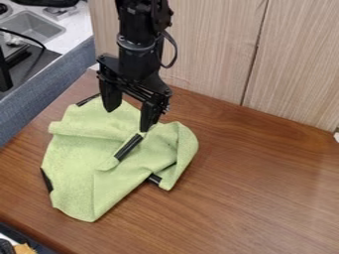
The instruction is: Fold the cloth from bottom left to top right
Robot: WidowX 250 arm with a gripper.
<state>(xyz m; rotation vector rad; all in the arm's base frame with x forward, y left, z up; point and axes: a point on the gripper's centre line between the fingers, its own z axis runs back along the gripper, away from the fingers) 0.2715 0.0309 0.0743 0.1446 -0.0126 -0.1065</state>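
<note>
Pincer (130, 112) spread open, empty, over upper part of cloth (83, 166). Cloth rumpled on worktop (265, 198), lower left spread out. Main fold looks unmade; next move calls for pinching cloth's lower-left edge, carrying it toward upper right.

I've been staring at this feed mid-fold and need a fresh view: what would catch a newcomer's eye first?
Probably the crumpled light-green cloth, bright against the brown wooden tabletop on the left side of the view. Next, the black gripper hanging over the cloth's upper part, its two fingers spread apart. Then the short black strip slanting across the cloth just below the gripper.
</note>
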